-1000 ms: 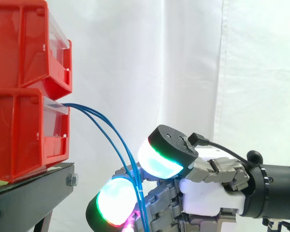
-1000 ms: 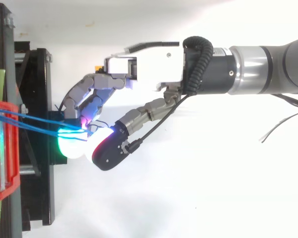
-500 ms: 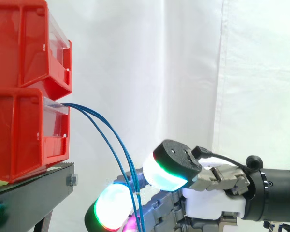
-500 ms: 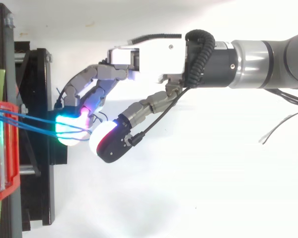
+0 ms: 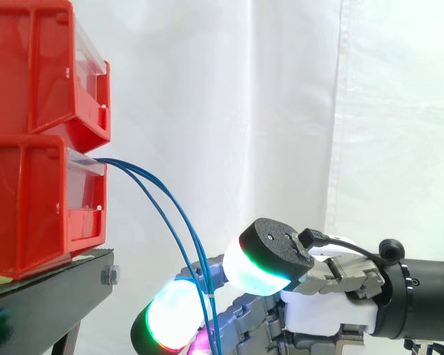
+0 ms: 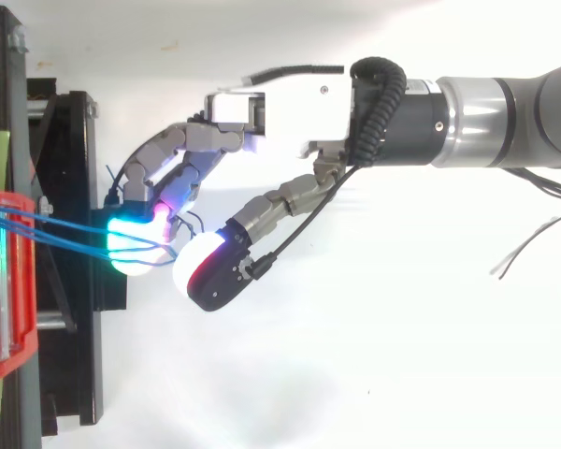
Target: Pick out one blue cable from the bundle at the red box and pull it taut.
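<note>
Hand [image 5: 327,314] dropped lower; blue cables [image 5: 168,211] run in front of its lower fingertip, grip unclear.

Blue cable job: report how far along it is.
Done: the hand is at the blue cables hanging from the lower red bin. In hand: singling one out; several run into it together, grip unclear. Left: pulling taut; they sag in a curve.
</note>
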Robot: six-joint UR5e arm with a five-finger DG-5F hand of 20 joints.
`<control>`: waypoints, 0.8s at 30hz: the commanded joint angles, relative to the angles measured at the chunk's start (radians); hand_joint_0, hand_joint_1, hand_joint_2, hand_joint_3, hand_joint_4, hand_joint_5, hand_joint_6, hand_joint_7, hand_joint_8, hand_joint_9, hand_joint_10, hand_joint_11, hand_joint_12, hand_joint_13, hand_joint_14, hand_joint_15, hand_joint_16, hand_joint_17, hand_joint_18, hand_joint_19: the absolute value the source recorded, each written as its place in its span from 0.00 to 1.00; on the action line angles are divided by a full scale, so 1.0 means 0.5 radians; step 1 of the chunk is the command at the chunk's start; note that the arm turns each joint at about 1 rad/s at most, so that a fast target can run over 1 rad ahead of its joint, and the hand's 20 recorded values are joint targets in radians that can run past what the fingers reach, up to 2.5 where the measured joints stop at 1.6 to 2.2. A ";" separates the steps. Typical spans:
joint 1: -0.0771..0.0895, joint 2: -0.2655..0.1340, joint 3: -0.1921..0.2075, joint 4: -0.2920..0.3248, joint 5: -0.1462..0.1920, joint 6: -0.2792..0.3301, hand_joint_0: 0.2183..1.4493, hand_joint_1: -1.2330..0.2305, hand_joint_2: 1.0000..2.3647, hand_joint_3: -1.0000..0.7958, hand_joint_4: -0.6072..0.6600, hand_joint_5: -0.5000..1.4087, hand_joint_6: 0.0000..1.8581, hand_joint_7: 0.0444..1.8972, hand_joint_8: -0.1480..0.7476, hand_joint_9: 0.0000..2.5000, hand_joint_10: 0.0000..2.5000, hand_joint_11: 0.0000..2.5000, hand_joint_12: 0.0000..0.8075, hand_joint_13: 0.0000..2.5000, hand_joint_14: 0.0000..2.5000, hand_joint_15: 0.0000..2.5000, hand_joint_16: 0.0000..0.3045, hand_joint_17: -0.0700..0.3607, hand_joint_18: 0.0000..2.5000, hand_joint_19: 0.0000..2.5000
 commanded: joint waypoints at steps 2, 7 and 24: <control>-0.005 -0.003 -0.003 0.010 -0.003 0.003 0.25 0.41 0.00 0.32 0.51 0.16 0.42 0.39 0.46 0.32 0.01 0.21 0.46 0.28 0.01 0.15 0.18 0.45 0.26 0.28; -0.014 0.000 0.000 0.007 -0.006 0.006 0.27 0.41 0.01 0.36 0.51 0.16 0.43 0.39 0.45 0.32 0.01 0.22 0.45 0.28 0.01 0.15 0.18 0.44 0.25 0.28; -0.024 0.000 0.000 0.010 -0.006 0.009 0.27 0.40 0.01 0.37 0.53 0.16 0.45 0.37 0.45 0.32 0.01 0.22 0.45 0.28 0.01 0.15 0.18 0.44 0.26 0.28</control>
